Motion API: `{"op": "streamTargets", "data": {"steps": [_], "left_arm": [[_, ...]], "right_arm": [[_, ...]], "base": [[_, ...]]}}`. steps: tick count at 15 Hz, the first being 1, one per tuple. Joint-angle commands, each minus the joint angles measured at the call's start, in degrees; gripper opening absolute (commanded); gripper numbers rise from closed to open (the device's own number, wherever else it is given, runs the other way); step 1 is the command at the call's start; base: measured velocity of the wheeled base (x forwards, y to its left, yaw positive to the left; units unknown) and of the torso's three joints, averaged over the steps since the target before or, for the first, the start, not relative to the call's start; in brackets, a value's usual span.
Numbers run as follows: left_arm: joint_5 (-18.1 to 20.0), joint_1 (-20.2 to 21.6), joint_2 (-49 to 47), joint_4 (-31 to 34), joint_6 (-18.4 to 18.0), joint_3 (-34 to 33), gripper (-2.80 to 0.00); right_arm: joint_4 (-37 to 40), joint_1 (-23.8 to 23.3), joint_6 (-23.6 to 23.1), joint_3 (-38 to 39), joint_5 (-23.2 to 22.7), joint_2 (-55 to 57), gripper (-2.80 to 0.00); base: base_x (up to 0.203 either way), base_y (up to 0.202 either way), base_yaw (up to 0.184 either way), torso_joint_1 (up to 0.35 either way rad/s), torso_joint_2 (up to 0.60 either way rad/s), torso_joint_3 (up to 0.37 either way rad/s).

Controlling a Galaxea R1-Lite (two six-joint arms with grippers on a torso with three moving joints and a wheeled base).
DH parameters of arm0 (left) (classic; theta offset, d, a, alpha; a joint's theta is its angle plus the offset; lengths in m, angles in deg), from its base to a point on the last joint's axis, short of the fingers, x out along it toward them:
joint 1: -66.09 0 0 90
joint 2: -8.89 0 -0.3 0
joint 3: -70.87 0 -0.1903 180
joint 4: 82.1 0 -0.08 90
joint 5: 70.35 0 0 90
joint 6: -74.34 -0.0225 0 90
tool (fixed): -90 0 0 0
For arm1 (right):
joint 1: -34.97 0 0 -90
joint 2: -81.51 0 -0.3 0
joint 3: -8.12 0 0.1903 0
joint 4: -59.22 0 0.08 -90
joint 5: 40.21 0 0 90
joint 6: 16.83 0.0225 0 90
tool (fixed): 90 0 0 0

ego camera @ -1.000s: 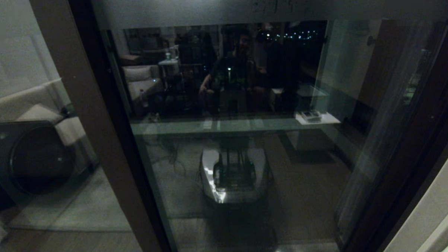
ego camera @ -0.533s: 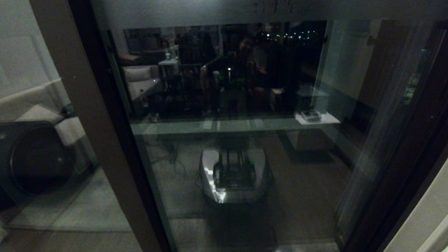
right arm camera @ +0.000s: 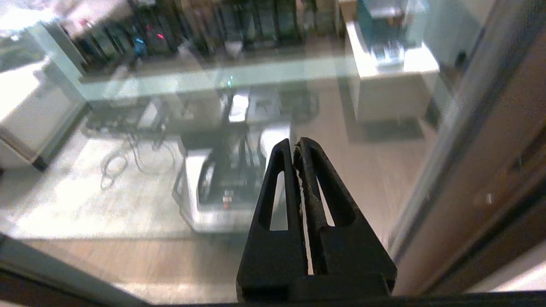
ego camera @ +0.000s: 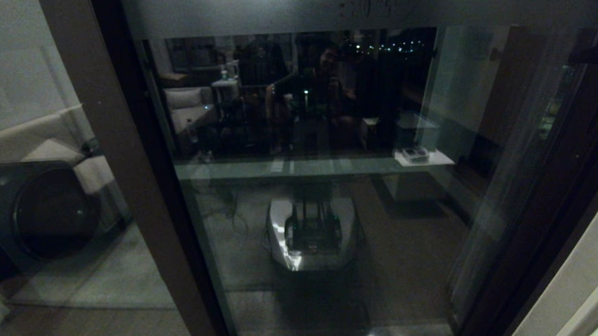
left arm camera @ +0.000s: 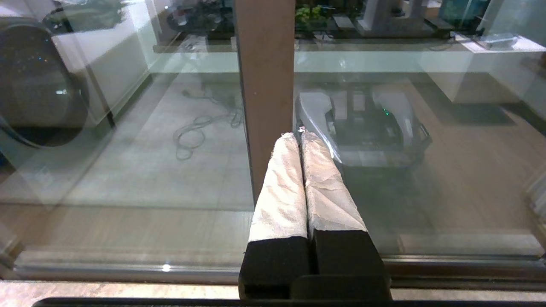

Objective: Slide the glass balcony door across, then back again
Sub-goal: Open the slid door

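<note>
While the head view looks straight at the glass balcony door point(ego camera: 330, 211), only the right claw's dark tip shows at the right edge of that picture; the pane fills most of the frame, its dark brown stile point(ego camera: 130, 169) running slantwise down the left part and a second dark frame member point(ego camera: 544, 219) closing it on the right. Whether this stile bears the handle cannot be told from these pictures. Reflected in the glass are the robot's own base point(ego camera: 311, 237), a long pale ledge point(ego camera: 289, 167) and a dim room behind. Through the glass on the left stands a dark round-fronted machine point(ego camera: 47, 211), just beside the stile.

From the left wrist view, the left claw point(left arm camera: 300, 134) has its two white-wrapped fingers point(left arm camera: 281, 187) pressed together, holding nothing. It points at the brown stile point(left arm camera: 264, 85), the tips near it, though contact cannot be told. A loose cable point(left arm camera: 200, 128) lies on the floor beyond the glass.

From the right wrist view, the right claw point(right arm camera: 295, 144) is likewise closed, its black slotted fingers point(right arm camera: 273, 187) meeting at the tips with nothing between them. It faces the clear pane point(right arm camera: 149, 179), well apart from the brown frame point(right arm camera: 490, 183) at the side. The bottom track point(left arm camera: 128, 266) of the door runs beneath the left claw.
</note>
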Motion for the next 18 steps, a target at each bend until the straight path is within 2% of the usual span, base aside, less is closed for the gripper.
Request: {"op": "streamTargets", "data": {"steps": [1,7,11,14,18], "left_arm": [[0.0,0.0,0.0,0.0,0.0,0.0,-2.80],[0.0,0.0,0.0,0.0,0.0,0.0,-2.80],[0.0,0.0,0.0,0.0,0.0,0.0,-2.80],[0.0,0.0,0.0,0.0,0.0,0.0,-2.80],[0.0,0.0,0.0,0.0,0.0,0.0,-2.80]], "right_arm": [[0.0,-0.1,-0.2,3.0,-0.3,-2.9,-2.80],[0.0,0.5,-0.2,4.4,-1.5,-5.3,-2.80],[0.2,0.0,2.5,8.0,-15.1,-12.9,-2.80],[2.8,-0.3,6.9,11.0,-25.2,-25.3,-2.80],[13.8,-0.4,9.0,11.9,-29.2,-41.4,-2.80]], "base": [[0.000,0.000,0.000,0.000,0.00,0.000],[0.000,0.000,0.000,0.000,0.00,0.000],[0.000,0.000,0.000,0.000,0.00,0.000],[0.000,0.000,0.000,0.000,0.00,0.000],[0.000,0.000,0.000,0.000,0.00,0.000]]}}
